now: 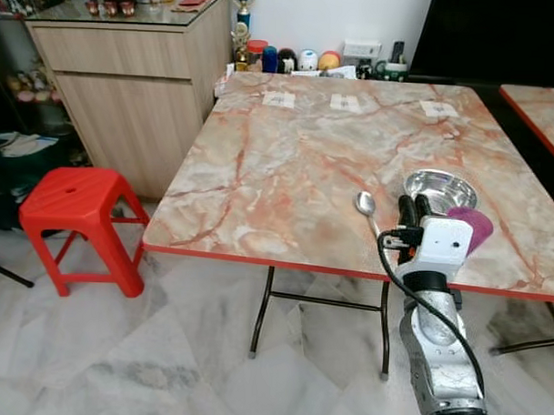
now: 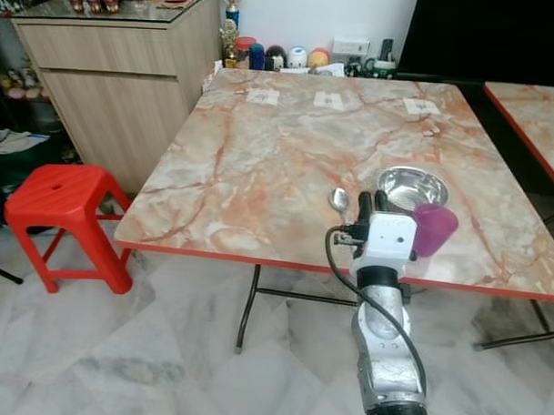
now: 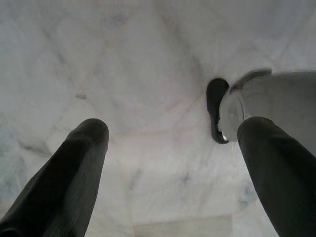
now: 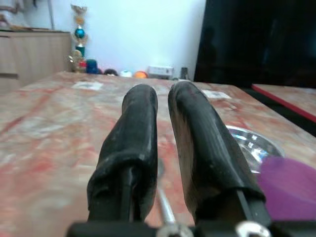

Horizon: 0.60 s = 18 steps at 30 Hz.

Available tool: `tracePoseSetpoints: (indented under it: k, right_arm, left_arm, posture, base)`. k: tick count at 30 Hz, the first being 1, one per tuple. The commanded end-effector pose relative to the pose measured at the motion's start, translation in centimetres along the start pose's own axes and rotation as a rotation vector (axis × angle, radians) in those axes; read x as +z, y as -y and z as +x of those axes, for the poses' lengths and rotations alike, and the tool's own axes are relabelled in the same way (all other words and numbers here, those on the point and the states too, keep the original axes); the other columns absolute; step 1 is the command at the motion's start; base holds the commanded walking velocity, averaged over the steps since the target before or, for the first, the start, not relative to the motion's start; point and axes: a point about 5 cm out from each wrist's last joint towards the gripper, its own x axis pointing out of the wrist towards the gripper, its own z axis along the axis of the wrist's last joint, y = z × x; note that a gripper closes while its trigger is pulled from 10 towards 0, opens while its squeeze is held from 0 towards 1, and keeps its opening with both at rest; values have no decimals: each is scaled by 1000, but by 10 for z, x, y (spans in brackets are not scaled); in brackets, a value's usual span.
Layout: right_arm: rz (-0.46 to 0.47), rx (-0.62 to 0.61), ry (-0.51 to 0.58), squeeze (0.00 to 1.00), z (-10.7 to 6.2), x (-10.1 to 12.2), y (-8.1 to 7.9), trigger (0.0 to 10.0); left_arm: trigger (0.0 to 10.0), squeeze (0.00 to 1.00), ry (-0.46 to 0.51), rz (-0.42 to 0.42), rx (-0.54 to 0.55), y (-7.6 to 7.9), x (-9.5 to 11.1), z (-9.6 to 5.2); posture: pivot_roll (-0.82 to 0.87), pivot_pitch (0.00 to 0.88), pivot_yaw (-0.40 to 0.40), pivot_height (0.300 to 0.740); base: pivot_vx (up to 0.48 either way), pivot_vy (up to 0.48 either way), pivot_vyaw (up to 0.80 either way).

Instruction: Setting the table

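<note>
Table setting: right gripper above spoon at the near edge of the marble table.

Right gripper (image 1: 415, 207) stands above the table (image 1: 288, 162) near its near right corner, fingers drawn narrow and empty above a metal spoon (image 1: 366, 205), whose bowl lies on the tabletop. Steel bowl (image 1: 440, 189) sits just beyond the gripper; purple cup (image 1: 472, 227) lies beside it toward the right edge. Left gripper (image 3: 173, 163) hangs over the marble floor (image 3: 138, 74), fingers wide apart. Red stool (image 1: 76, 219) stands left of the table.
</note>
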Motion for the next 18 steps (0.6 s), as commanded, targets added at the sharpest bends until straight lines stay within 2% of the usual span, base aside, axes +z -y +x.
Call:
tracePoseSetpoints:
  k: [1, 16, 18]
  right_arm:
    - [3, -15, -4, 0, 1, 0, 5, 10000]
    - [7, -13, -29, 0, -1, -5, 7, 10000]
    - [-6, 0, -26, 0, -1, -5, 5, 10000]
  left_arm:
    - [10000, 0, -22, 3, -12, 3, -8, -2]
    - [10000, 0, -26, 5, -15, 3, -8, -2]
    - [10000, 0, -25, 5, -14, 3, -8, -2]
  posture:
    - [18, 75, 2, 740]
    - [19, 76, 3, 740]
    - [19, 76, 3, 740]
  base:
    - [0, 0, 0]
    - [0, 0, 0]
    - [266, 0, 0]
